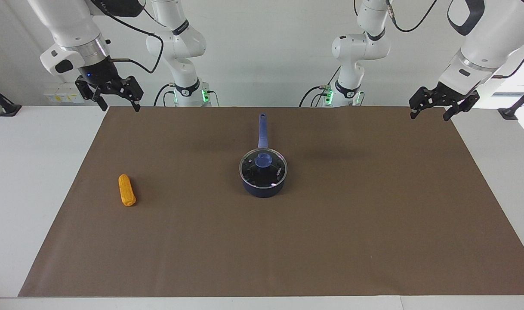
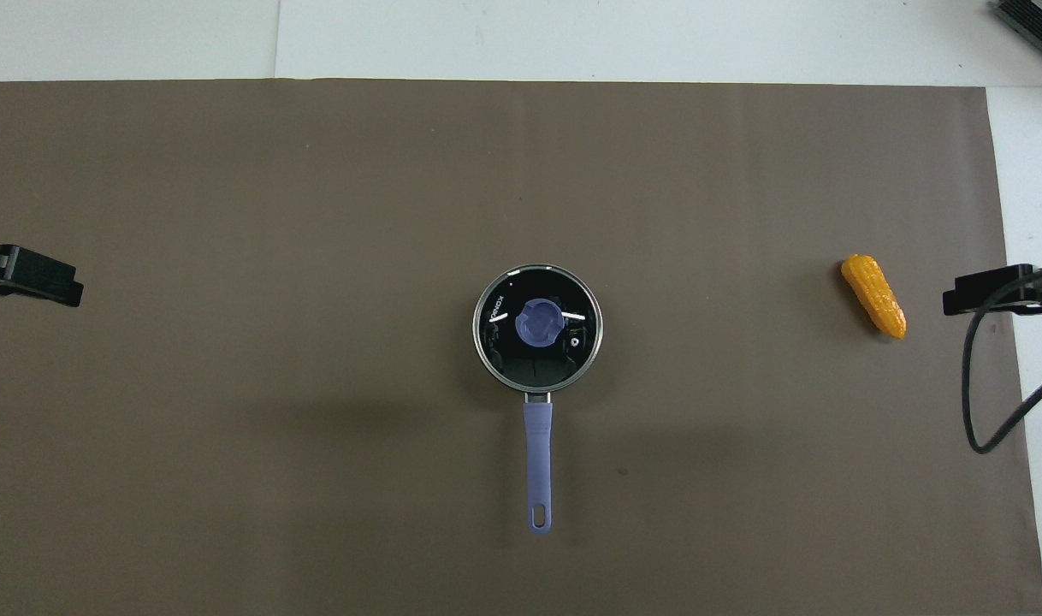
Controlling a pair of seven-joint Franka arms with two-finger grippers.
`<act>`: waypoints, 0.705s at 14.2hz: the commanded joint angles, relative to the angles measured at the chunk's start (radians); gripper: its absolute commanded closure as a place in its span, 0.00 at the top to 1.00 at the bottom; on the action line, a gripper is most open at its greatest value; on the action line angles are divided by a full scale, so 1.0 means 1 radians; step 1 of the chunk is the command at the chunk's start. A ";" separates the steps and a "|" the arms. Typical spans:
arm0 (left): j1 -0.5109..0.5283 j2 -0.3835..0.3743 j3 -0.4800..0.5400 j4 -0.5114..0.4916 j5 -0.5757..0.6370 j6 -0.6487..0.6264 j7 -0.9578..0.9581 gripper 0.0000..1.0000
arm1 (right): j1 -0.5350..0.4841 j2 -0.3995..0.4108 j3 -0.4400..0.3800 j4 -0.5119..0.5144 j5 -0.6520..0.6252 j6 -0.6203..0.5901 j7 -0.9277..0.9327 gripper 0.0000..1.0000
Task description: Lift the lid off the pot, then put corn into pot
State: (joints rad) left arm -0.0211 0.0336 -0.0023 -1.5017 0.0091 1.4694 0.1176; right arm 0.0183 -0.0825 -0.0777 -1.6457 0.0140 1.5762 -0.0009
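Pot (image 1: 263, 186), glass-lidded, long blue handle

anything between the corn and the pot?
Nothing. Only bare brown mat lies between the corn and the pot; clearest in the overhead view.

Only the pot (image 1: 263, 183) with its lid (image 1: 263, 168) and the corn (image 1: 127, 190) stand on the table (image 1: 374, 224) — well apart, with open room between.
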 commanded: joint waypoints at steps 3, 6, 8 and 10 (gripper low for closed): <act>-0.002 -0.027 0.007 -0.029 -0.008 0.008 -0.003 1.00 | -0.009 -0.023 0.003 -0.017 0.009 -0.019 0.013 1.00; -0.002 -0.026 0.007 -0.028 -0.008 0.008 -0.003 1.00 | -0.009 -0.023 0.003 -0.019 0.009 -0.019 0.013 1.00; -0.016 -0.026 0.007 -0.028 -0.008 0.008 -0.006 1.00 | -0.009 -0.023 0.003 -0.017 0.009 -0.019 0.013 1.00; -0.037 -0.026 0.004 -0.028 -0.008 0.008 0.002 1.00 | -0.009 -0.025 0.003 -0.019 0.009 -0.019 0.013 1.00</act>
State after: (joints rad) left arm -0.0256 0.0336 -0.0058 -1.5017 0.0083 1.4694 0.1179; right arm 0.0183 -0.0834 -0.0778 -1.6466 0.0140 1.5736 -0.0009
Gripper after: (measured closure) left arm 0.000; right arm 0.000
